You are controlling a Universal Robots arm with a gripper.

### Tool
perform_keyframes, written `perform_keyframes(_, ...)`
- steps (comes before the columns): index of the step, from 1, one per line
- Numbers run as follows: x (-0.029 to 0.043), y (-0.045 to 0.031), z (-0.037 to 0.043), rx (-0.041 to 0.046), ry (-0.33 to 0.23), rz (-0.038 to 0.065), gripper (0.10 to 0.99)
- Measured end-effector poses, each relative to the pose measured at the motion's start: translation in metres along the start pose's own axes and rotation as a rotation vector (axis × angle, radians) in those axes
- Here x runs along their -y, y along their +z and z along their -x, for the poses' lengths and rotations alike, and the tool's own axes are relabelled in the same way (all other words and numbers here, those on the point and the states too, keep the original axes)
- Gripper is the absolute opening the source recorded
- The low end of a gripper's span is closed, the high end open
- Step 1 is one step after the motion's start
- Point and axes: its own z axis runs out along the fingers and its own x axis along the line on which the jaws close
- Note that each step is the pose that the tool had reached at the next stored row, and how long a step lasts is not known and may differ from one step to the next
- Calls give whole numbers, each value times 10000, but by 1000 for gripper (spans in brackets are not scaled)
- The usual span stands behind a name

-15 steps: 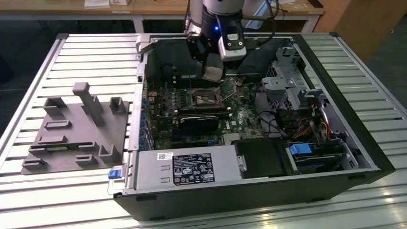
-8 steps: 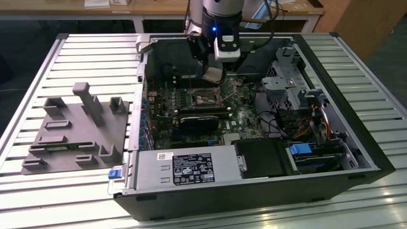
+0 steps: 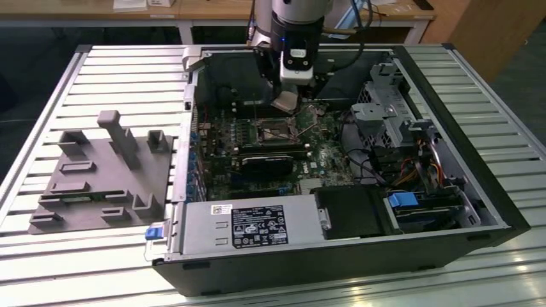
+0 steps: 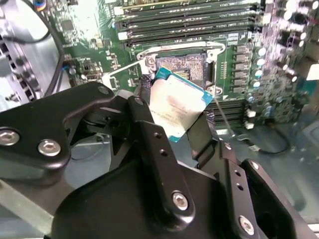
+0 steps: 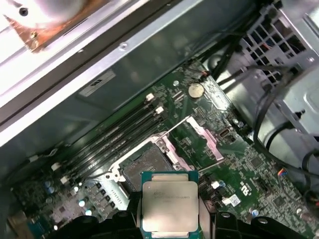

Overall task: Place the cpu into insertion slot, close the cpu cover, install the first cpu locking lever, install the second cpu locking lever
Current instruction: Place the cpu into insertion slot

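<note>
Gripper (image 4: 174, 118) is clasping the cpu (image 5: 169, 206); it is hovering over the insertion slot (image 5: 145, 167). Cpu cover (image 5: 202, 138) is standing open.

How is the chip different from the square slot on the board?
The chip has a pale silver top; the slot has a dark middle. The chip is held up in the pincer; the slot sits fixed on the green board, empty. Both are square and close in size.
</note>
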Motion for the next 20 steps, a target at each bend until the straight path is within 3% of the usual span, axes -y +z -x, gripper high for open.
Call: perform_keyframes(20, 4, 68, 1, 237, 3631, 66, 537)
